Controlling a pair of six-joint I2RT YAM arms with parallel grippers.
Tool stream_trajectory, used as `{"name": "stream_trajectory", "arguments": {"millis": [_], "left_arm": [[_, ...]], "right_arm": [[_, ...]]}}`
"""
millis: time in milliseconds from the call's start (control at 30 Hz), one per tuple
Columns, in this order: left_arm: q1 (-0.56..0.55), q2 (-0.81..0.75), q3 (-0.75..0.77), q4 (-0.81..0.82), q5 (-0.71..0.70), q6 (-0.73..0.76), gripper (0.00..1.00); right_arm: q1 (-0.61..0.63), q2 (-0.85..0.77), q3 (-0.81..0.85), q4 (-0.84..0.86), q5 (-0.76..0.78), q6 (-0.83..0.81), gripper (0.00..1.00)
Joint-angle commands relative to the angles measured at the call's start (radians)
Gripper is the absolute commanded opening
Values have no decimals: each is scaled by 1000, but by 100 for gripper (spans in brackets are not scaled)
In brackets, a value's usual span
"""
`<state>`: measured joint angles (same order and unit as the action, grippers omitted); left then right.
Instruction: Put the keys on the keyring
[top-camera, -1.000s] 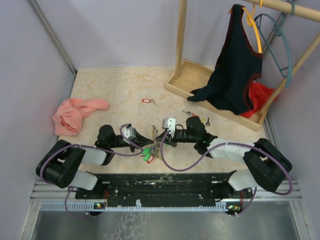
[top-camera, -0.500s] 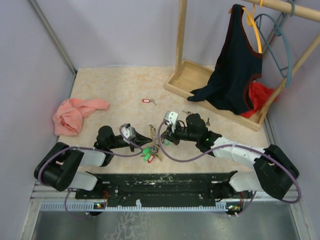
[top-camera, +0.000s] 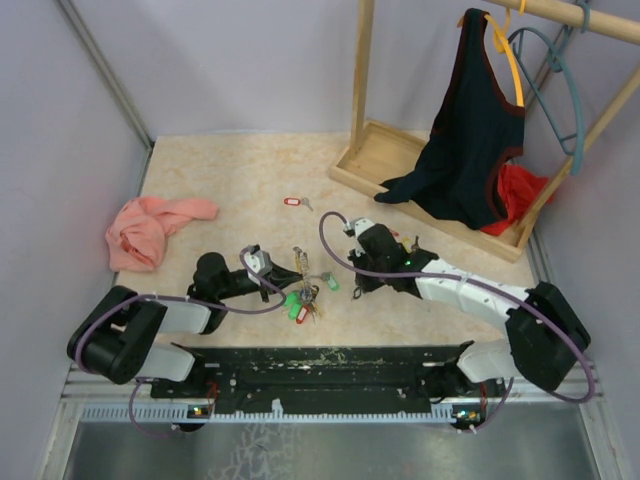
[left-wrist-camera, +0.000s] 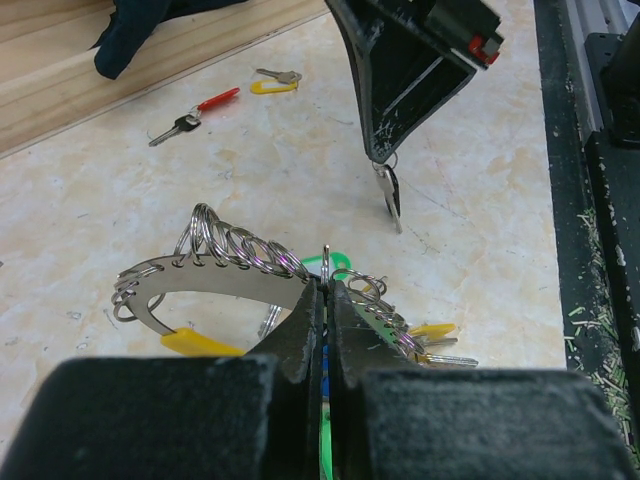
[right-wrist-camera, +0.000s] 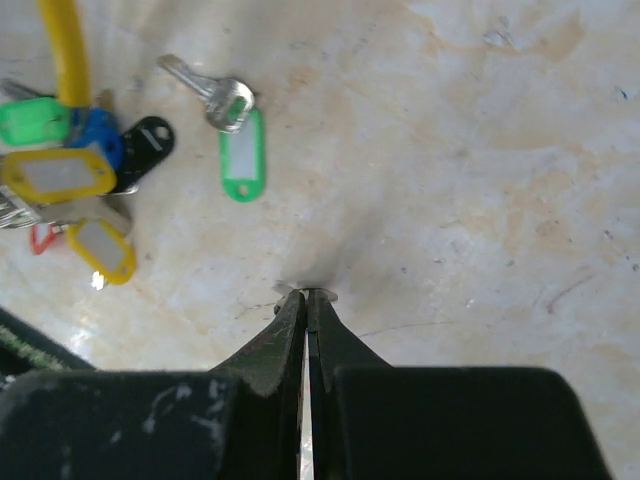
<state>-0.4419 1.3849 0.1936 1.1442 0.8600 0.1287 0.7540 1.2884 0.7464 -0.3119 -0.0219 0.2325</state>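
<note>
Two grippers are both closed near the middle of the worktop's near edge. The left gripper (left-wrist-camera: 325, 292) has its fingers pinched on the keyring (left-wrist-camera: 215, 272), a thin silvery band strung with many small wire loops. The band stands up off the worktop at the fingertips, and yellow and green tags hang under it. In the overhead view the bunch of coloured tags (top-camera: 300, 303) lies just on the near side of that gripper. The right gripper (right-wrist-camera: 305, 298) points down at the worktop just to the right of the bunch. Its jaws are clamped on the top of a small key (left-wrist-camera: 389, 195), which hangs blade-down from the tips; whether the point touches the surface cannot be told. A green-tagged key (right-wrist-camera: 238, 148) lies flat between the two grippers, apart from both and off the ring. A red-tagged key (top-camera: 293, 201) lies alone nearer the worktop's middle. Two more loose keys lie close to the wooden rack base (top-camera: 372, 158) by the far right corner: a red-tagged key (left-wrist-camera: 214, 100) and a yellow-tagged key (left-wrist-camera: 272, 85). A pink cloth (top-camera: 150, 228) is crumpled at the left edge. A dark top (top-camera: 468, 130) hangs from the rack on an orange hanger, and a red cloth (top-camera: 518, 192) lies in the rack base.
</note>
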Motion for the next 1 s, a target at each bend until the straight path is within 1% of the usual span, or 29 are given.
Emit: {"name": "stream_trajectory", "arguments": {"millis": [0, 233, 433, 633, 800, 867, 967], "left_arm": [[8, -26, -5, 9, -2, 4, 0], [6, -42, -6, -11, -4, 12, 0], [8, -41, -5, -20, -3, 15, 0], [7, -31, -2, -13, 0, 11, 0], [7, -32, -2, -9, 2, 7, 0], [7, -32, -2, -8, 2, 6, 0], [8, -31, -3, -5, 3, 4, 0]], "right_arm": [[-3, 97, 82, -88, 174, 72, 0], [-12, 309, 164, -18, 267, 41, 0], [-25, 419, 205, 26, 297, 48, 0], [-28, 415, 205, 33, 269, 67, 1], [-27, 372, 201, 16, 229, 79, 8], [-28, 323, 205, 10, 207, 84, 11], [-28, 298, 207, -2, 177, 95, 17]]}}
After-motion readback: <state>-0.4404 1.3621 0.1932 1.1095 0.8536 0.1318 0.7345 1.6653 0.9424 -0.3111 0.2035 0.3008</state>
